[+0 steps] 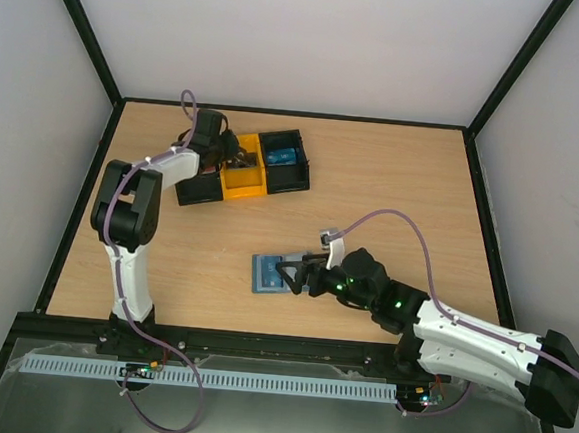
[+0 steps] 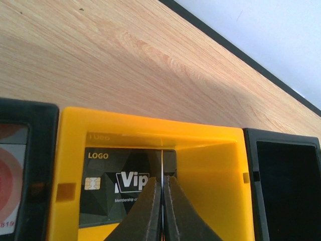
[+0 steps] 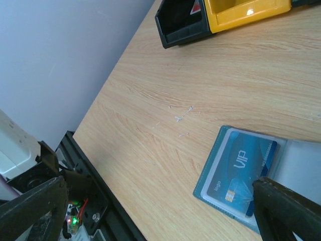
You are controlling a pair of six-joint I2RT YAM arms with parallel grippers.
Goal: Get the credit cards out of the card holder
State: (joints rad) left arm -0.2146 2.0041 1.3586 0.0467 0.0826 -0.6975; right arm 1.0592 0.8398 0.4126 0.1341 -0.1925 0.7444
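Observation:
The card holder lies open and flat on the table, near the middle. A blue VIP credit card sits in the panel of the card holder. My right gripper hovers at the holder's right side, open wide, with one finger over the card's corner. My left gripper is above the tray's yellow compartment, shut on a thin card seen edge-on. A black VIP card lies on that compartment's floor.
The black-and-yellow tray stands at the back left. Its right black compartment holds a blue card, and a red-and-white card shows in the left one. Black frame rails run along the table's edges.

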